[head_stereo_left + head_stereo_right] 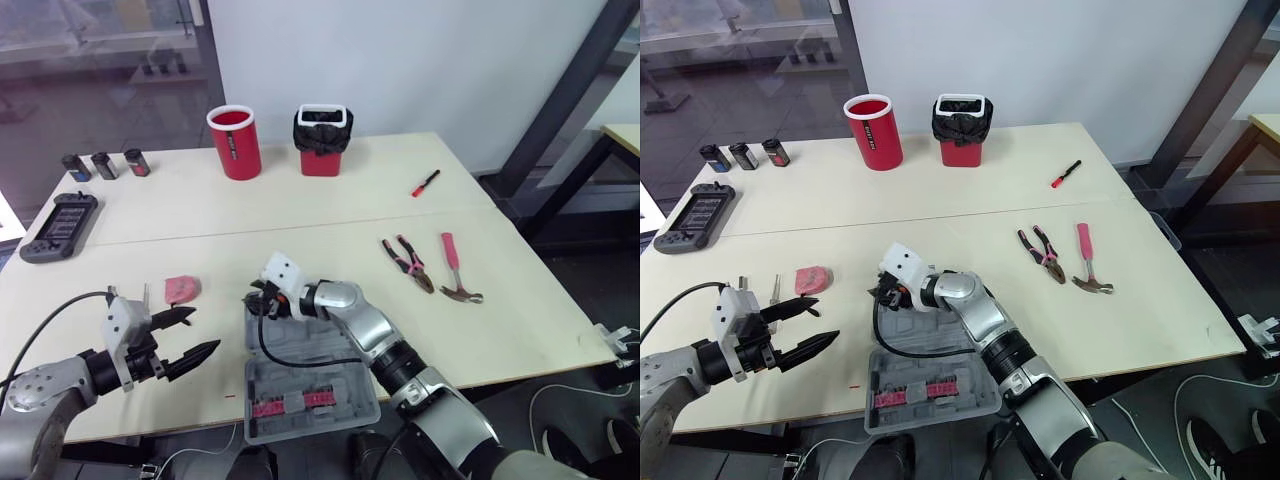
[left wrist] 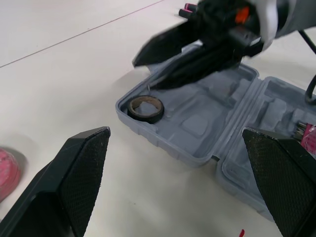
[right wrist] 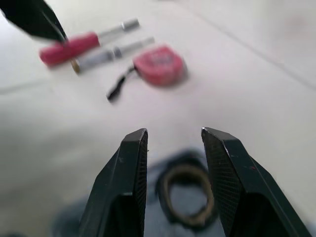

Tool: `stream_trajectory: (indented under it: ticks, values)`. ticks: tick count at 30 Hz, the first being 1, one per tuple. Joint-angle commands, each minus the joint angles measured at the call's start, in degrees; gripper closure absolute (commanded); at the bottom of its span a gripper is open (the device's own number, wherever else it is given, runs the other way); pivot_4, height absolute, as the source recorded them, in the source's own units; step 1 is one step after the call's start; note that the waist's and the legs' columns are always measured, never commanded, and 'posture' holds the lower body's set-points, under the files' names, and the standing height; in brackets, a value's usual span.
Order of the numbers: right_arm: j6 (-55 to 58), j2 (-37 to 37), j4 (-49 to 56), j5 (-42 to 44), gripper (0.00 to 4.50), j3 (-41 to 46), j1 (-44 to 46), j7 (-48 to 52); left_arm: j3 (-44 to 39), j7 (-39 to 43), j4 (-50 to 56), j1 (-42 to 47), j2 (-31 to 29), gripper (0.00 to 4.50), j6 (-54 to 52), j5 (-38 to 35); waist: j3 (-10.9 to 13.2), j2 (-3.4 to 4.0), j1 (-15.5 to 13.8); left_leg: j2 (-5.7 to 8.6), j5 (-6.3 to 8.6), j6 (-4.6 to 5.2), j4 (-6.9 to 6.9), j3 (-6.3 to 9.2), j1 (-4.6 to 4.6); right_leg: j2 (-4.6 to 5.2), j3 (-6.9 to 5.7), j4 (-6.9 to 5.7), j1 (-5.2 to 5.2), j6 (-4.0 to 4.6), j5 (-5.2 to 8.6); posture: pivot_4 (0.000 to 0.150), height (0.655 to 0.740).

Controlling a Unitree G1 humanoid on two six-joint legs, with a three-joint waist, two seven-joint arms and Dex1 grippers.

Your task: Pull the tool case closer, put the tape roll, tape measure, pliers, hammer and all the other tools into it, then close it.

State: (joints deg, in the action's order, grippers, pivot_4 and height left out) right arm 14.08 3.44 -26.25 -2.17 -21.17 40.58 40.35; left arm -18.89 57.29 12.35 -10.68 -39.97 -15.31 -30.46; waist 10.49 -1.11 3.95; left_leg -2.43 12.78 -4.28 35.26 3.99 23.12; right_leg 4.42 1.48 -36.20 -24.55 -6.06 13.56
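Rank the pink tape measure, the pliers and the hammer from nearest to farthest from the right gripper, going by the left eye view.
The right gripper is over the far left corner of the open tool case.
1. The tape measure, just to the robot's left of the gripper.
2. The pliers, off to the robot's right.
3. The hammer, beyond the pliers, farther right.
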Motion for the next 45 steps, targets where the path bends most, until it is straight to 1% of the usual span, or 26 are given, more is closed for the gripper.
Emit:
stream_trajectory:
  ticks: [1, 5, 14, 18, 23, 29, 36, 39, 43, 44, 45]
  values:
    - [0.33, 0.77, 1.31, -0.25, 2.69, 0.26, 1.26, -1.43, -0.64, 0.07, 0.96, 0.34, -0.56, 0.0, 0.75, -0.06, 0.0, 0.0, 0.0, 0.0, 0.0, 0.0, 0.0, 0.0, 0.0, 0.0, 0.0, 0.0, 0.0, 0.0, 0.0, 0.15, 0.7387]
    - [-0.96, 0.61, -1.62, -1.7, 2.69, -0.7, 1.46, -2.63, -0.68, 0.02, 1.06, 0.37, -0.59, 0.0, 0.66, -0.1, 0.0, 0.0, 0.01, 0.0, 0.0, 0.0, 0.0, 0.0, 0.0, 0.0, 0.0, 0.0, 0.0, 0.0, 0.0, 0.15, 0.7387]
    - [-4.8, 1.04, -13.3, -7.67, 2.69, -3.26, 4.46, -6.75, -0.99, -0.46, 1.73, 0.09, -0.53, 0.0, 0.12, -0.39, 0.0, 0.01, 0.06, 0.0, 0.0, 0.0, -0.01, 0.0, 0.0, 0.0, 0.0, 0.0, -0.01, 0.01, 0.0, 0.15, 0.7387]
    - [-1.84, 1.64, -18.89, -10.46, 2.69, -4.53, 6.29, -8.3, -0.96, -0.88, 2.1, 0.03, -0.44, 0.0, -0.15, -0.47, 0.0, 0.0, 0.07, 0.0, 0.0, 0.0, -0.01, -0.01, -0.01, 0.0, 0.0, 0.0, -0.01, 0.01, 0.0, 0.15, 0.7387]
    - [-1.33, 2.34, -18.36, -10.51, 2.69, -4.54, 6.04, -7.12, -0.77, -1.24, 2.48, 0.17, -0.53, 0.0, -0.7, -0.67, 0.0, 0.0, 0.07, 0.0, 0.0, 0.0, -0.01, 0.0, -0.09, 0.0, 0.0, -0.01, 0.05, 0.02, -0.01, 0.15, 0.7387]
    - [0.26, 2.13, -10.98, -8.49, 2.69, -2.94, 4.09, -4.96, -0.75, -1.45, 2.45, 0.73, -0.8, 0.0, -1.24, -0.67, 0.0, 0.0, 0.04, 0.0, 0.0, 0.0, -0.02, 0.0, -0.07, 0.0, 0.0, 0.01, 0.05, 0.02, -0.01, 0.15, 0.7387]
    - [1.32, 0.98, 1.04, -3.61, 2.69, 2.7, 3.24, -4.71, -0.97, -1.99, 1.53, 1.68, -0.6, 0.0, -1.56, -0.39, 0.0, 0.01, 0.01, -0.01, 0.0, 0.0, -0.02, 0.0, -0.05, 0.0, 0.0, 0.0, 0.02, 0.01, -0.01, 0.15, 0.7387]
    - [3.43, -1.09, 8.06, -0.52, 2.69, 6.18, 3.03, -4.02, -1.38, -2.26, 0.41, 2.69, -0.72, 0.0, -1.66, -0.45, 0.01, 0.01, -0.15, -0.01, 0.0, 0.0, -0.02, 0.0, -0.03, 0.0, 0.0, 0.01, 0.03, 0.01, -0.01, 0.15, 0.7387]
    - [10.48, -4.87, 18.81, 5.52, 2.69, 11.8, 1.18, -2.93, -3.88, -2.87, -2.57, 3.61, -0.88, 0.0, -1.74, -1.39, 0.0, 0.01, -0.22, 0.0, 0.0, 0.0, -0.02, 0.0, 0.0, 0.0, 0.0, 0.03, 0.03, 0.01, -0.01, 0.15, 0.7387]
    - [12.53, -6.8, 21.85, 6.64, 2.69, 13.19, -0.12, -2.61, -5.13, -2.88, -4.03, 3.46, -1.07, 0.0, -1.37, -1.47, 0.0, 0.0, -0.22, 0.0, 0.0, 0.0, -0.02, 0.0, -0.01, 0.0, 0.0, 0.03, 0.03, 0.01, -0.01, 0.15, 0.7387]
    - [15.83, -11.53, 27.0, 8.84, 2.69, 17.12, -3.58, -1.03, -7.92, -2.65, -8.15, 3.12, -2.09, 0.0, 0.05, -0.93, 0.0, 0.0, -0.31, -0.01, 0.0, 0.0, -0.02, 0.0, -0.01, 0.0, -0.01, 0.03, 0.03, 0.01, 0.0, 0.15, 0.7387]
